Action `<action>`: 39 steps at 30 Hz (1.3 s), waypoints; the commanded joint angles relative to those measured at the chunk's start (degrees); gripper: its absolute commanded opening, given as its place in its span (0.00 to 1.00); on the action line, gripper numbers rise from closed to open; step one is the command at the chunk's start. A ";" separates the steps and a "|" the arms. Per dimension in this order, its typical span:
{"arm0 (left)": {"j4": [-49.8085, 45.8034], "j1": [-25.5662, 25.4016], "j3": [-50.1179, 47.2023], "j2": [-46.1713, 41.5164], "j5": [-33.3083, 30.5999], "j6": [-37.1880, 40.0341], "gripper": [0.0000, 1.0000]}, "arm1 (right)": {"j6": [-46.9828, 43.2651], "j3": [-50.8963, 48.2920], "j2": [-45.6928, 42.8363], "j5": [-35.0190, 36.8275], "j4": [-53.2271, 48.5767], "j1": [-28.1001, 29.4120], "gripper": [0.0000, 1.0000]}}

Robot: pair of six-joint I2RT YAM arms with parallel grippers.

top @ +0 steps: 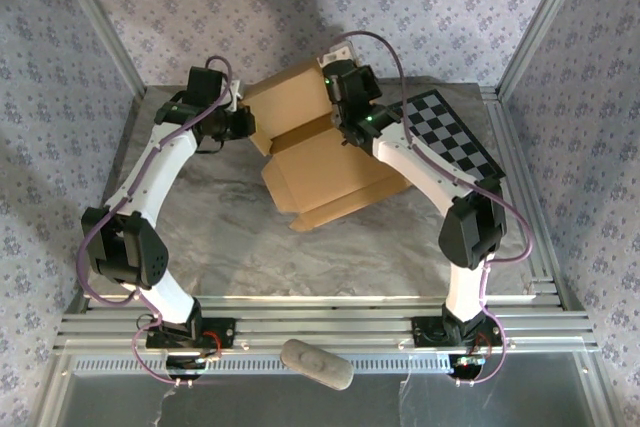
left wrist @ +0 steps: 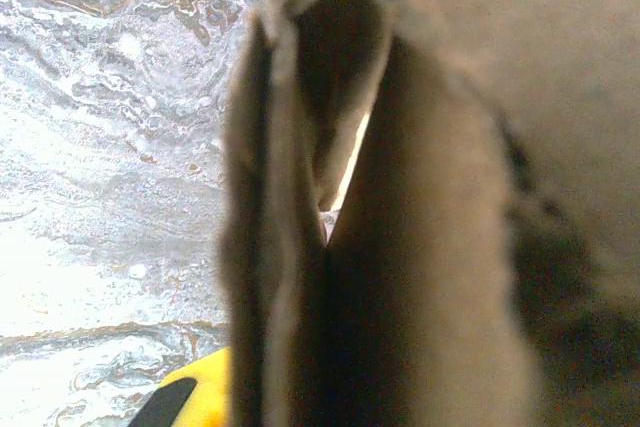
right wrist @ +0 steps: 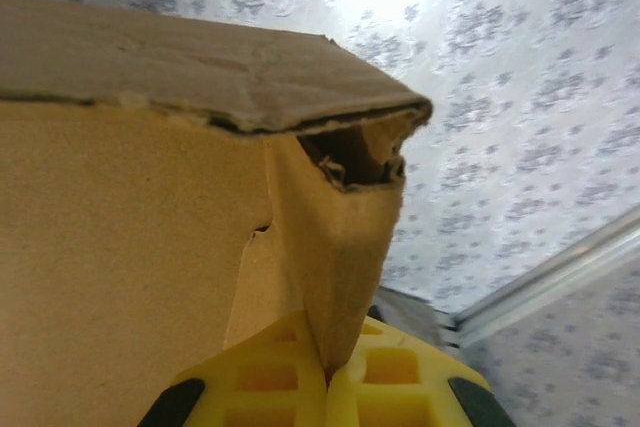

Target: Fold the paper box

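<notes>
Floral-papered walls close in a grey marble-patterned worktop. On it, the plain tan-brown cardboard paper box sits half-folded between the two grippers, its back panel raised and its front flaps lying flat. The right gripper is clamped tight on an upright corner flap. The left gripper is closed too, at the box's opposite wall, and the blurred close view suggests it pinches that wall. A black-and-white checkerboard panel lies flat just outside the right gripper.
</notes>
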 commanded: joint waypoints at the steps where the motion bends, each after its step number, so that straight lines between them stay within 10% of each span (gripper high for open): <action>1: -2.67 0.27 2.80 -1.53 -0.16 -0.34 0.00 | 7.65 -3.59 -6.12 -9.77 -2.55 -4.59 0.00; 8: -2.15 0.27 1.94 -2.33 1.77 0.06 0.00 | 11.07 -8.92 -11.39 -30.79 -0.11 -11.60 0.15; 39: -2.61 0.34 2.27 -3.03 2.50 0.80 0.00 | 12.16 -4.58 -6.32 -40.29 -3.86 -16.61 0.39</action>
